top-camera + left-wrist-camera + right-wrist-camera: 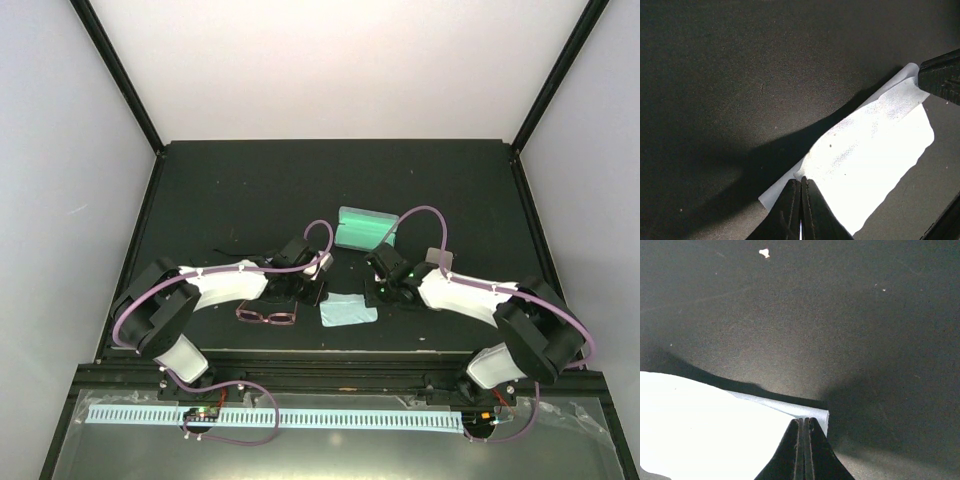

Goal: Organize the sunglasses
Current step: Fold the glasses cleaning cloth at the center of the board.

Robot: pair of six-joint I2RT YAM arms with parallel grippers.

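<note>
Comprises black surface (250, 190), white walls (330, 70), pink-maroon sunglasses (266, 317); pinches light blue cloth (348, 311) at adjacent corners in closed left fingers (790, 210) and closed right fingers (795, 450).

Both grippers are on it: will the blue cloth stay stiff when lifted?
Probably floppy: the cloth looks thin, with a wavy edge. Likely light. Pinched at two corners by the left gripper and right gripper, it may sag between them.

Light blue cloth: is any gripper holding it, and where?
Both hold the light blue cloth: left gripper shut on one short edge, right gripper on a corner at the opposite end.
</note>
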